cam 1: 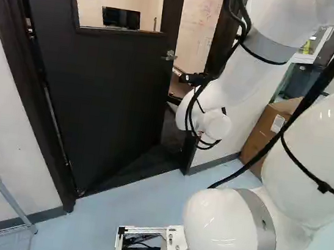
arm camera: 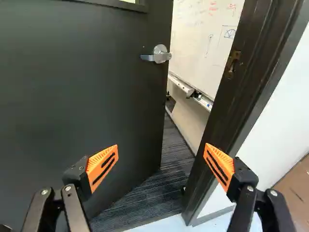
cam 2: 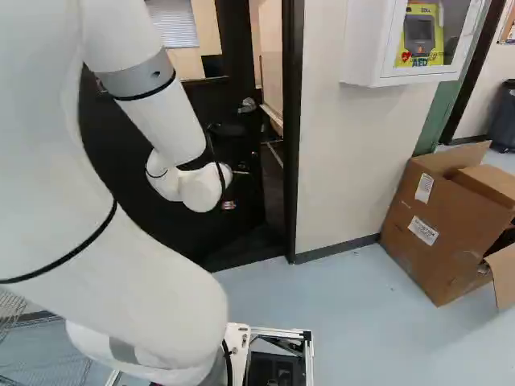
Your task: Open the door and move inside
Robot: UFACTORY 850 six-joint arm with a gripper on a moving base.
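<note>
Status: the black door with a window in its upper part [arm camera: 72, 96] stands ajar, swung inward, its free edge away from the dark door frame [arm camera: 236, 96]. The silver lever handle [arm camera: 159, 54] sits near that edge, ahead of my gripper [arm camera: 161, 147]. Fingers spread wide, orange pads facing each other, nothing between them; I see no grip on door or handle. Dark striped carpet [arm camera: 169, 179] shows through the gap, with a whiteboard [arm camera: 207, 38] beyond.

Step, my reading: latch is free, so what remains is widening the gap, then driving in. Pushing on the door's face near its free edge looks the likely next move.

Risks noted:
1. Gap looks too narrow for the base. Driving now could jam it against door or frame.
2. One finger lines up with the frame. Clearance can't be judged from here; going straight ahead may strike it.
3. If the door has a closer, it may swing back onto the white arm [cam 2: 153, 104] once pressure eases. Closer not visible.
4. Pushing too near the hinges would need more force and could make the fingers skid.
5. Loose black cables [cam 1: 188, 112] along the arm could snag on the handle or frame.
</note>
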